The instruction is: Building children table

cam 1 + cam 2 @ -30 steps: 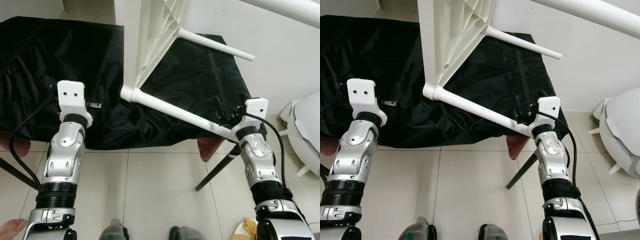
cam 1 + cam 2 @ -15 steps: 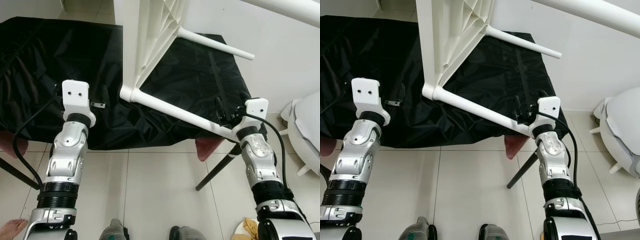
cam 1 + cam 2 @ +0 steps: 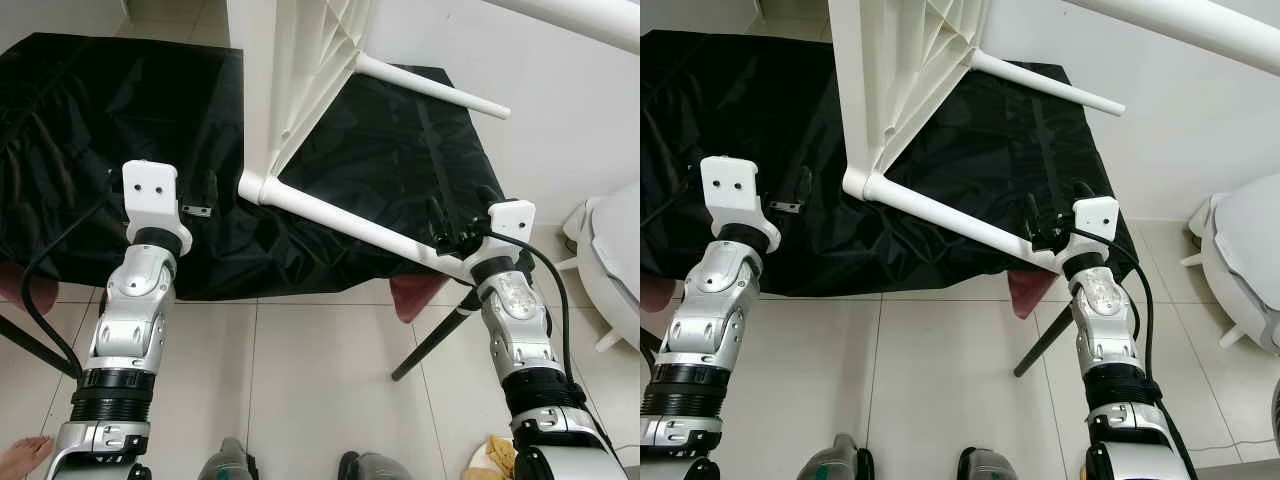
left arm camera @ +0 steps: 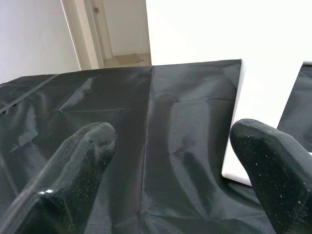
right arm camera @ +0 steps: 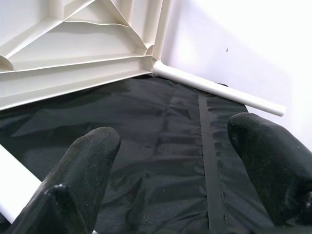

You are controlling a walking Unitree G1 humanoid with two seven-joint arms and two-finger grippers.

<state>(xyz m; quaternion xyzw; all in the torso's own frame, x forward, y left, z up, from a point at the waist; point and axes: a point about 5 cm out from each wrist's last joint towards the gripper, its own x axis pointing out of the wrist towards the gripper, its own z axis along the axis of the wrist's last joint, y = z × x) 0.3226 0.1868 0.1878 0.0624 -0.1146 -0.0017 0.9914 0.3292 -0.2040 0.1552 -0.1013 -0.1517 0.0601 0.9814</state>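
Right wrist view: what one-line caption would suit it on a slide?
Open right hand hovers over black cloth, facing the white plastic children's table's ribbed underside and round leg.

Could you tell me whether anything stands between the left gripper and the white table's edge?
Nothing visible does. The open left gripper hovers over the black cloth, and the white table edge lies just beside its finger, with only bare cloth between.

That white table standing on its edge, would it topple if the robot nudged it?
Probably. The white table stands on one edge on soft black cloth, legs sticking sideways, so it looks tippy. Its ribbed, hollow underside suggests light plastic, easy to shove.
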